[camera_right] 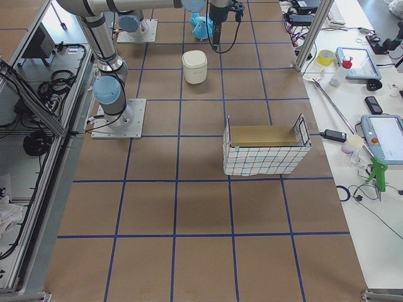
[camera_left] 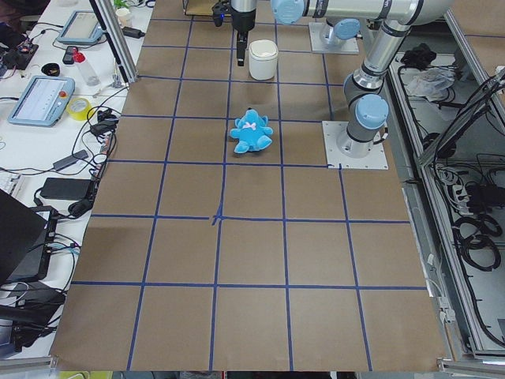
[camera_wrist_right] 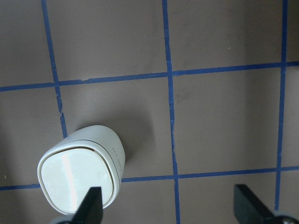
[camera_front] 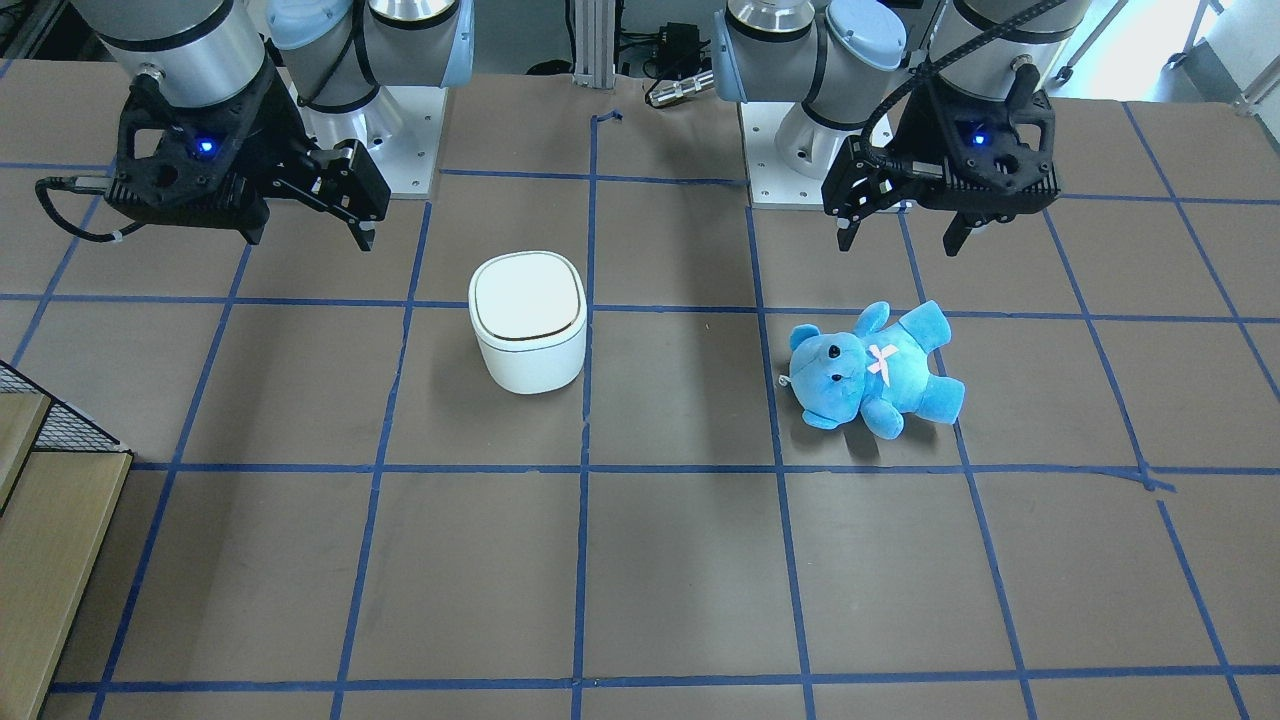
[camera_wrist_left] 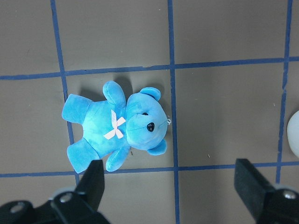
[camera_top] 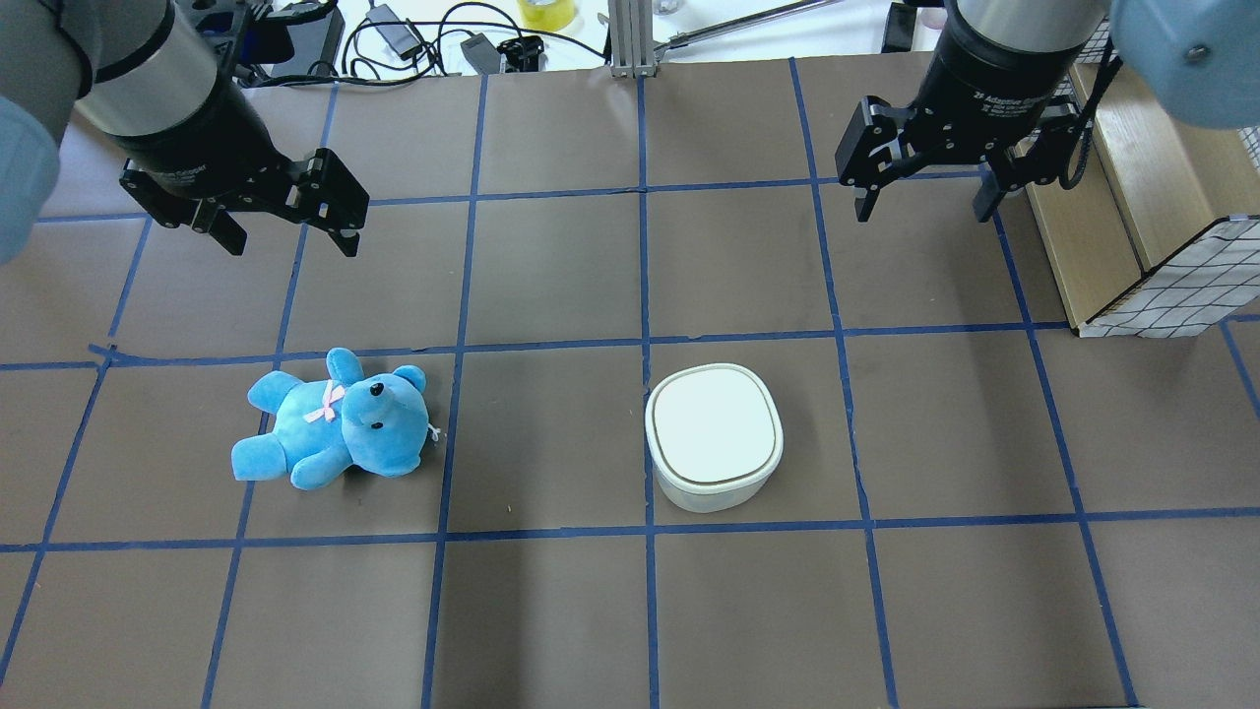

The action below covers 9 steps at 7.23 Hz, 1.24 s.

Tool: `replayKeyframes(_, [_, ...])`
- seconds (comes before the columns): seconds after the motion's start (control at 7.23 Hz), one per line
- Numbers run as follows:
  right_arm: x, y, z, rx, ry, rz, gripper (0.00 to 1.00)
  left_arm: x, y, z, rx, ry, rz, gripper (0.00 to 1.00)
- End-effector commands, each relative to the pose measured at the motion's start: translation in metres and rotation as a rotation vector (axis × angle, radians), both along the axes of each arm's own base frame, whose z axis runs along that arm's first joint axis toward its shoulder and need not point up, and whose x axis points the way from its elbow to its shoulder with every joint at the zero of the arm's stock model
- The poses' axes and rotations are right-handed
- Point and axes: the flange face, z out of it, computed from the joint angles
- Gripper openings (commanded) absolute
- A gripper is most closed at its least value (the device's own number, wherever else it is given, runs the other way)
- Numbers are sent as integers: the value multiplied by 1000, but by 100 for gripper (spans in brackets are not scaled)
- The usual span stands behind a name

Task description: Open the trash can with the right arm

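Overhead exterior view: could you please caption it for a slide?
Shut trash can and blue bear untouched; left gripper and right gripper both open, hovering.

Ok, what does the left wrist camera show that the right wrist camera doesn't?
Only the left wrist view shows the blue teddy bear, lying face up. Only the right wrist view shows the trash can whole, lid shut. Both show the brown table with its blue tape grid, and each its own gripper open: left gripper, right gripper.
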Motion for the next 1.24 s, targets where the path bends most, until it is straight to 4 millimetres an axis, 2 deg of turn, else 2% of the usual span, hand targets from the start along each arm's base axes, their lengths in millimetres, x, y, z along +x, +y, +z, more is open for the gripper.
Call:
replayKeyframes(0.0, [32, 13, 0, -2, -2, -10, 100, 0, 0, 0, 0, 0, -1, 100])
replayKeyframes(0.28, [78, 28, -10, -5, 5, 16, 99, 0, 0, 0, 0, 0, 0, 100])
replayKeyframes(0.55, [105, 46, -31, 36, -4, -39, 62, 0, 0, 0, 0, 0, 0, 100])
replayKeyframes(0.83, [130, 58, -41, 33, -17, -29, 13, 0, 0, 0, 0, 0, 0, 100])
replayKeyframes(0.97, [140, 64, -48, 34, -36, -65, 0, 0, 0, 0, -2, 0, 0, 100])
replayKeyframes(1.11, [148, 68, -57, 30, -50, -73, 0, 0, 0, 0, 0, 0, -1, 100])
